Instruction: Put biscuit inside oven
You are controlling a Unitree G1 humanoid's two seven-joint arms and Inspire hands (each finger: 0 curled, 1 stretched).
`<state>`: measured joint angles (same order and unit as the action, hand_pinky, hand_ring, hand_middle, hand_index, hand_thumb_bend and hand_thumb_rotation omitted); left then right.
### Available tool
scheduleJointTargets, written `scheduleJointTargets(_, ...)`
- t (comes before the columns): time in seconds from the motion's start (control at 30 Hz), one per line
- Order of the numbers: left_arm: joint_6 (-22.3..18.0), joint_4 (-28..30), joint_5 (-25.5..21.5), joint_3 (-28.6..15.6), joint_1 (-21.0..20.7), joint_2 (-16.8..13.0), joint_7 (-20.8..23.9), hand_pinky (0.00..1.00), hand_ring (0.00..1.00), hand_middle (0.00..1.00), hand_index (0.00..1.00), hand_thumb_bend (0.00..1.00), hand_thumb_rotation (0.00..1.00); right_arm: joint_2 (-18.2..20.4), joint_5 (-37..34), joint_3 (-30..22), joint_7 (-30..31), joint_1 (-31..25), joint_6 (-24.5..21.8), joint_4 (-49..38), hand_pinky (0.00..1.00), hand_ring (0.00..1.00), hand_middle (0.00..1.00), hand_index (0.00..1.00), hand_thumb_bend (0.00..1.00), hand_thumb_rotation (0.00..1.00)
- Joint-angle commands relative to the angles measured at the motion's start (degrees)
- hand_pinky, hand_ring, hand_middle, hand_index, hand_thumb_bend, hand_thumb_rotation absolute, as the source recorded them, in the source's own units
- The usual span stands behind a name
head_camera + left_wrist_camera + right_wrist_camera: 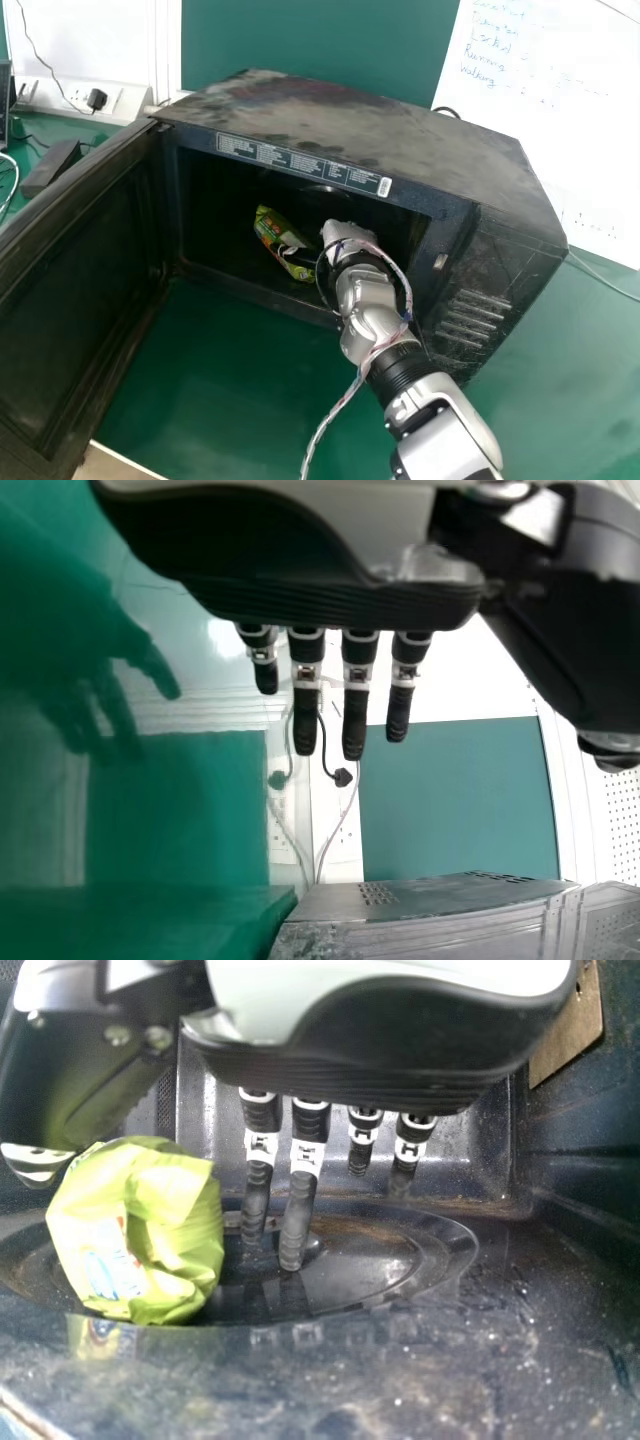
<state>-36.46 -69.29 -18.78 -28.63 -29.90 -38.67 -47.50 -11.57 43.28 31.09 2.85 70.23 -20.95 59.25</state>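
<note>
The black microwave oven [500, 250] has its door [75, 300] swung open on the left. Inside it lies the green biscuit packet [268, 232], left of my right hand [345, 232], which reaches in through the opening. A dark part of that hand crosses the packet in the head view. In the right wrist view, my right hand [295, 1230] has its fingers extended, and the packet [185, 1230] sits beside them near the thumb, at the turntable's [450, 1245] edge. My left hand [355, 695] is open with straight, empty fingers in the left wrist view.
The oven's side walls and top edge frame the wide opening my right hand reaches through. The oven stands on a green table [230, 400]. Behind it are a whiteboard sheet [560, 120] and, at the back left, a socket strip with a plug [96, 99]. A dark box [52, 168] lies beyond the door.
</note>
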Motion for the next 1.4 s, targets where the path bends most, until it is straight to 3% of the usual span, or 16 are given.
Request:
scheduleJointTargets(0.0,-0.4,0.0,-0.2,-0.2,0.6,-0.9,-0.1,0.77,0.80,0.82,0.88,0.78,0.80,-0.1,-0.8,-0.2,1.1,-2.6,-0.5,-0.1,0.98,1.00,1.00,1.00,1.00,1.00)
scheduleJointTargets(0.23,-0.5,0.0,-0.1,-0.2,0.5,-0.9,-0.1,0.76,0.80,0.82,0.88,0.78,0.81,-1.1,0.2,0.5,2.8,-5.5,-2.5,-6.6,1.00,1.00,1.00,1.00,1.00,1.00)
scheduleJointTargets(0.8,0.3,0.5,-0.1,0.0,0.2,-0.7,0.8,0.76,0.79,0.81,0.87,0.80,0.79,-5.8,4.6,-0.1,9.8,-21.5,-10.1,-38.3,1.00,1.00,1.00,1.00,1.00,1.00)
scheduleJointTargets(1.37,0.4,0.4,-0.5,-0.3,-0.2,-0.5,0.3,0.76,0.79,0.82,0.86,0.79,0.79,-8.3,9.8,-0.5,15.2,-29.7,-11.4,-52.4,0.99,1.00,1.00,1.00,1.00,1.00)
